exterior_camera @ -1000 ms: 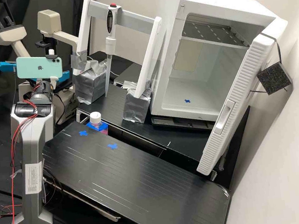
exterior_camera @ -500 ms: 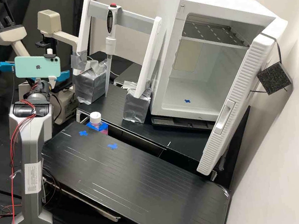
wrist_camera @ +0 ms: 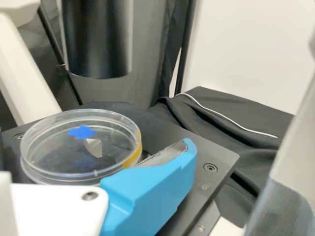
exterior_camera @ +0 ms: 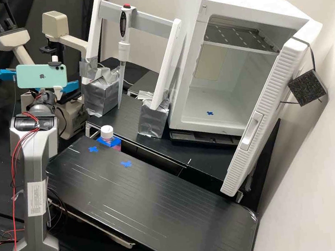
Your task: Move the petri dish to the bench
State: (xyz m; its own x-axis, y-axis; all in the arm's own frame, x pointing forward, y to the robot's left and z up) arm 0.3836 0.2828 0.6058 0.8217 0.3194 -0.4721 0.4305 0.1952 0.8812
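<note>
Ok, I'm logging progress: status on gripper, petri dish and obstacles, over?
Gripper beside petri dish, contact unclear. Dish on microscope stage, not on bench. Dark cylinder above stage, possible obstruction.

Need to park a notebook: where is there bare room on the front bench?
The widest free patch is the bench's long stretch between the blue crosses and the incubator door. A smaller one lies between the crosses and the arm. It is crowded around the petri dish at the microscope stage, and behind, by the pipette.

The arm point(exterior_camera: 33, 165) has shifted slightly toward the high view's left; phone point(exterior_camera: 35, 77) too.
</note>
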